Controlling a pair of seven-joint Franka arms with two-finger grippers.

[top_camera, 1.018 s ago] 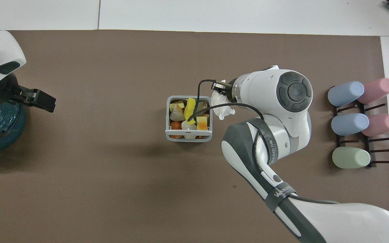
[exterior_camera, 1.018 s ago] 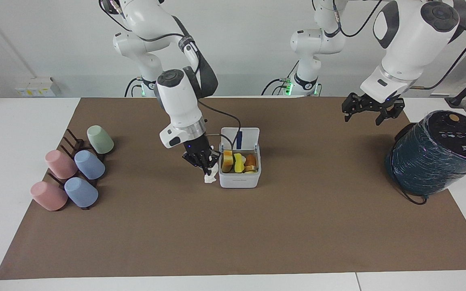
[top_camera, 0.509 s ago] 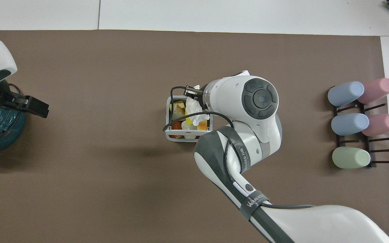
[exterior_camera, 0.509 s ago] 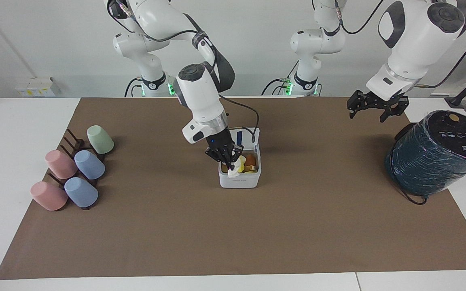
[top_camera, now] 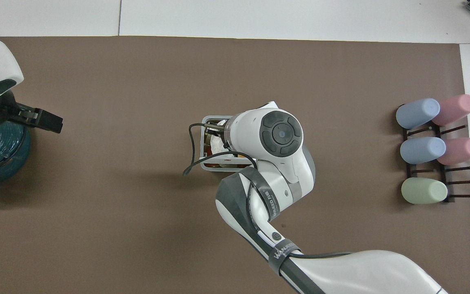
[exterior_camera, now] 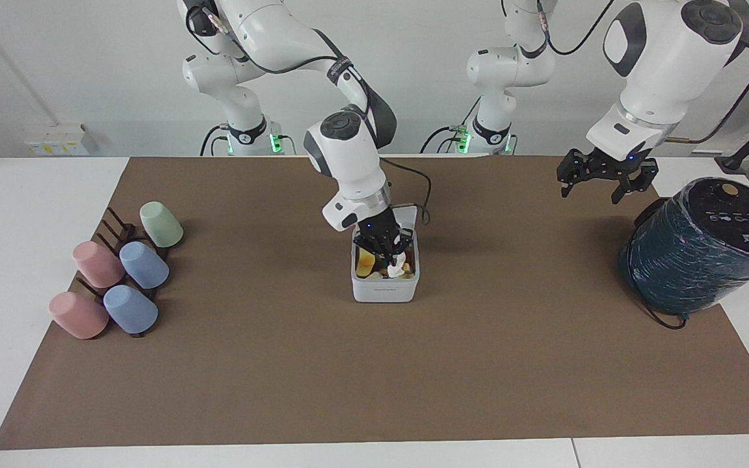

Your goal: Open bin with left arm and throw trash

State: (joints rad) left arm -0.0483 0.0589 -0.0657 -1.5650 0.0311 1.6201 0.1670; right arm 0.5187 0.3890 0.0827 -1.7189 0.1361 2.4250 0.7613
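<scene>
White table (exterior_camera: pixel 36 214) under a brown mat (exterior_camera: pixel 374 364); plain pale wall (exterior_camera: pixel 88 65) above, small white box (exterior_camera: pixel 59 140) at its foot.

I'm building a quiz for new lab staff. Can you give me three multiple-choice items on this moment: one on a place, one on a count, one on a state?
1. The right gripper is over:
A. the bin
B. the dark cylinder
C. bare mat

2. Cups on the rack:
A. three
B. five
C. seven

3. The left gripper is:
A. shut on a cup
B. shut on a tissue
C. open and empty

Answers:
1. A, since the facing view shows it reaching down into the open white box.
2. B, since there are two pink, two blue and one green.
3. C, since its jaws stand apart in the air with nothing between them.
</scene>
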